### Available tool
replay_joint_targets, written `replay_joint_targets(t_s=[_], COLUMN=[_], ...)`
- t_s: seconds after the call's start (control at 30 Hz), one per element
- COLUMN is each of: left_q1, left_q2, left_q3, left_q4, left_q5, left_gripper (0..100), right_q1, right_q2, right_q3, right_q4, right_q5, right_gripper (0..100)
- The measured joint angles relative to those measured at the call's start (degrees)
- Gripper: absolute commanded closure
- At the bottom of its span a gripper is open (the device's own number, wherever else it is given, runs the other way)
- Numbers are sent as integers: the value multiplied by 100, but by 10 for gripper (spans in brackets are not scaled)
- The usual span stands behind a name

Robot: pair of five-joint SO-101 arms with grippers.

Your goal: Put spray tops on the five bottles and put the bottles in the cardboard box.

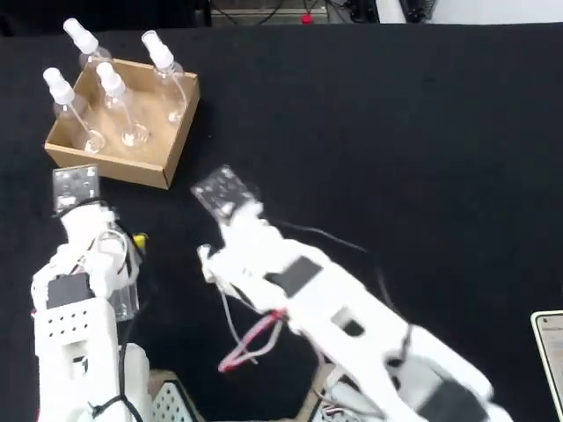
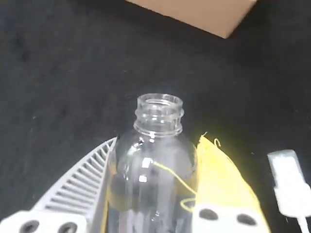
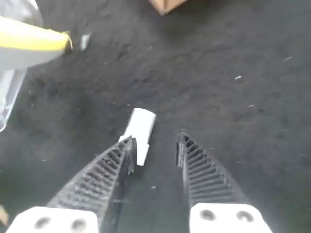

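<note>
Presently the left gripper (image 2: 158, 141) is pinching a clear bottle (image 2: 155, 174) by its body, one pale ribbed finger on one side and a yellow-taped finger on the other. The bottle's threaded neck is bare and open, pointing out beyond the fingertips. In the high view this gripper sits at the near left of the black bench (image 1: 396, 132), just on the near side of the cardboard box (image 1: 132, 163). The right gripper (image 3: 155, 138) is spread, its two dark ribbed fingers angled down close over the bench, with nothing held between them. A white spray top (image 3: 140, 132) lies on its side on the bench just beside one fingertip, partly inside the gap; whether it touches that finger I cannot tell. It lies a little to the right of the held bottle, and the left wrist view catches it beside the yellow finger. The cardboard box stands at the far left, and four more bottles (image 1: 119, 101) stand inside it, each with a white spray top already on.
</note>
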Motion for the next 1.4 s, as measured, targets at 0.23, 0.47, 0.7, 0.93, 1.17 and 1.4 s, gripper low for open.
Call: replay_joint_targets(t_s=[0.23,0.47,0.7,0.93,1.17,1.4], left_q1=[-308,-316,-316,-316,-176,1196], left_q2=[0,0,0,0,0,0], left_q3=[0,0,0,0,0,-9], left_q4=[-229,-237,-237,-237,-237,-273], left_q5=[167,185,185,185,185,185], left_gripper=[871,871,872,872,872,871], right_q1=[-387,-527,-519,-519,378,2022], right_q2=[1785,2145,2752,2778,2171,-114], right_q3=[-1037,-1398,-1521,-1591,-1591,-1591], right_q4=[352,501,422,440,1081,2101], right_q5=[-501,-510,-510,-519,-519,-519], right_gripper=[753,776,787,986,987,987])
